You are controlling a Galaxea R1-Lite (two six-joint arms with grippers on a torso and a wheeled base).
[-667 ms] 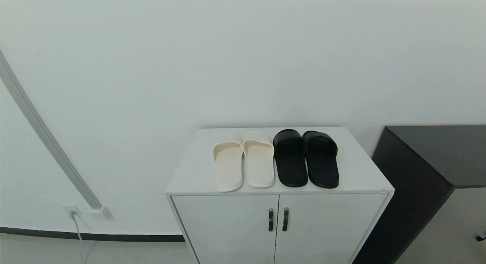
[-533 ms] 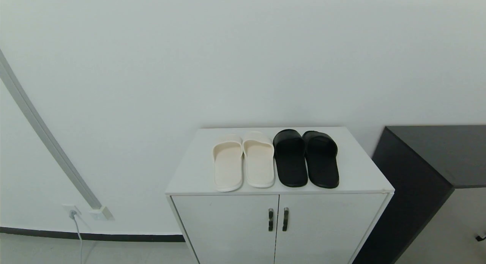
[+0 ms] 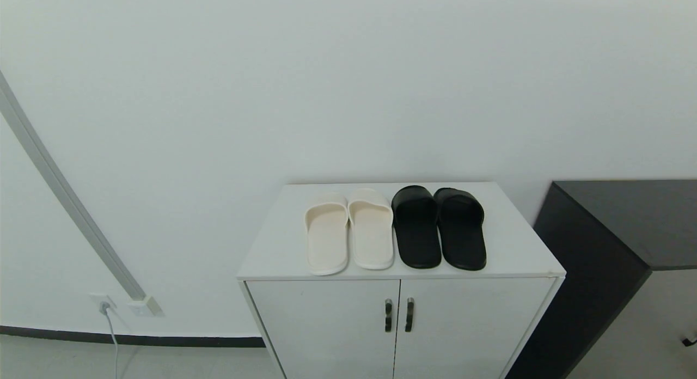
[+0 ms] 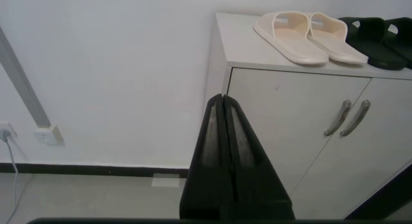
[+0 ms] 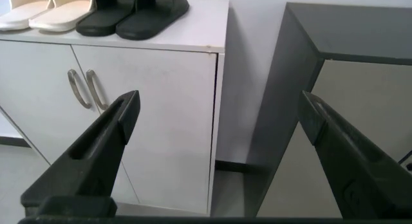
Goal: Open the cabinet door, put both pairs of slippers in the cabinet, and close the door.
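- Now the cream slippers [image 3: 348, 234] and the black slippers [image 3: 439, 231] are lying side by side on top of the white cabinet [image 3: 269, 256], with their toes toward the wall.
- Both doors are sitting closed, and the left handle [image 3: 388, 315] and the right handle [image 3: 409, 315] are standing upright at the middle seam.
- The left gripper [image 4: 223, 105] is hanging low before the cabinet with its fingers pressed together, holding nothing.
- The right gripper [image 5: 220, 105] is waiting near the right door with its fingers spread wide.
- The slippers are probably feeling light and rubbery, bending a little, so I am judging the top strap the best place to pinch.
- The handles are looking stiff and smooth, so gripping at the middle seems safest.
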